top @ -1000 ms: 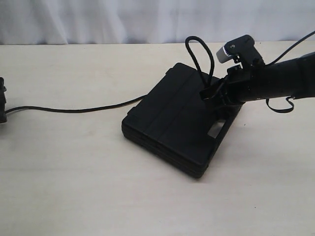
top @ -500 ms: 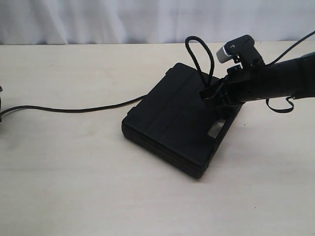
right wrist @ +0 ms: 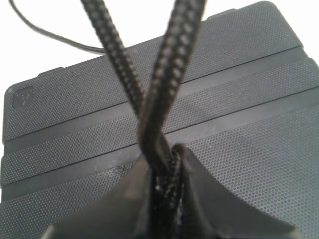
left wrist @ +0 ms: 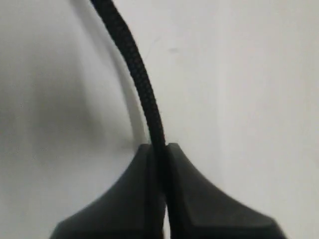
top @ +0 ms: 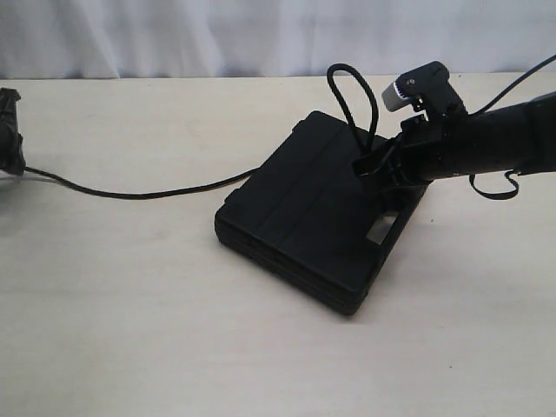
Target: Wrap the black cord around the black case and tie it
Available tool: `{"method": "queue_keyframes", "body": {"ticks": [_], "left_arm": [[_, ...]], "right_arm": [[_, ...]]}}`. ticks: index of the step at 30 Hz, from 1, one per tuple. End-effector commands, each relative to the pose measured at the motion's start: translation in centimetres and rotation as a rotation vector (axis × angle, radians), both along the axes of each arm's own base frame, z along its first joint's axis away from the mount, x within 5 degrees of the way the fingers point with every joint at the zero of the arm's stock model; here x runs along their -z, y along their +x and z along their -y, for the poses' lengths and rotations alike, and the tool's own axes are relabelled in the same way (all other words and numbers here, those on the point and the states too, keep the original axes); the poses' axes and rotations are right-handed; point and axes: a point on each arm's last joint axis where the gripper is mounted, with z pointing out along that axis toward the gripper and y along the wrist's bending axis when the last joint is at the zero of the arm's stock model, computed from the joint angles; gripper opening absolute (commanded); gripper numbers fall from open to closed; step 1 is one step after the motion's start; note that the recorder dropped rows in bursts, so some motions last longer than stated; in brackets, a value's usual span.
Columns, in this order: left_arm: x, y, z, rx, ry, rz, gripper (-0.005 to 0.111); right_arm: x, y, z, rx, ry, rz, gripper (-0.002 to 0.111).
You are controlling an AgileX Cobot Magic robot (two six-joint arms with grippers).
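The black case (top: 317, 213) lies flat on the pale table, its handle slot toward the right. The black cord (top: 130, 193) runs from the case's left side across the table to my left gripper (top: 10, 143) at the far left edge. In the left wrist view the left gripper (left wrist: 159, 149) is shut on one strand of the cord (left wrist: 134, 69). A loop of the cord (top: 352, 91) stands up over the case's far right corner. My right gripper (top: 372, 165) is shut on the base of that loop. In the right wrist view the right gripper (right wrist: 167, 157) pinches two crossing cord strands (right wrist: 149, 84) above the ribbed lid of the case (right wrist: 249, 124).
The bulky right arm (top: 495, 139) reaches in from the right, with its wrist camera (top: 421, 87) on top and a thin black cable (top: 495, 187) hanging under it. A white curtain (top: 261, 35) hangs behind the table's far edge.
The left gripper has shut on the cord and moved up along the left edge, dragging that end of the cord. The right arm, loop and case have not moved.
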Motion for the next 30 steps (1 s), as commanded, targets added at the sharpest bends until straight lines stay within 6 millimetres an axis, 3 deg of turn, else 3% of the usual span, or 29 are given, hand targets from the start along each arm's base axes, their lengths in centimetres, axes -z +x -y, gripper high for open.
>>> {"method": "queue_keyframes", "body": {"ticks": [1,7,10,11,12,13,14,15,17,22,23,25,30], "left_arm": [[-3.3,1.7,0.9,0.452,0.259,0.157,0.000],[-9.2,2.4,5.4,0.991,0.649,0.245,0.000],[-11.2,2.4,9.6,1.306,0.853,0.250,0.000],[-11.5,2.1,13.2,1.548,0.967,0.228,0.000],[-11.4,1.9,15.1,1.656,1.007,0.219,0.000],[-11.1,1.1,18.7,1.908,1.096,0.182,0.000],[-10.9,0.7,19.9,2.020,1.142,0.164,0.000],[-10.6,-0.2,22.6,2.234,1.224,0.136,0.000],[-10.4,-1.0,24.6,2.405,1.304,0.122,0.000],[-10.0,-1.8,24.9,2.706,1.424,0.019,0.000],[-9.8,-1.9,24.8,-2.775,-1.448,0.012,0.000],[-9.7,-2.2,24.7,-2.697,-1.377,0.044,0.000],[-10.0,-1.7,25.0,-2.594,-1.459,0.020,0.000]], "right_arm": [[-0.5,-0.2,-0.2,-0.016,0.021,0.005,0.004],[-0.5,-0.2,-0.2,-0.014,0.023,0.004,0.004],[-0.6,-0.1,-0.2,0.000,0.038,0.003,0.004],[-0.6,-0.2,-0.3,-0.009,0.045,0.000,0.004],[-0.6,-0.2,-0.4,-0.017,0.050,-0.002,0.004],[-0.8,-0.4,-0.7,-0.074,0.056,0.014,0.004],[-0.8,-0.5,-0.8,-0.106,0.060,0.022,0.004],[-1.0,-0.9,-1.2,-0.179,0.076,0.038,0.004],[-1.1,-0.9,-1.3,-0.194,0.085,0.040,0.004],[-1.2,-1.0,-1.4,-0.237,0.079,0.065,0.004],[-1.2,-1.0,-1.4,-0.237,0.079,0.065,0.004],[-1.2,-1.0,-1.4,-0.229,0.087,0.064,0.004],[-1.4,-0.9,-1.4,-0.166,0.138,0.021,0.004]]}}
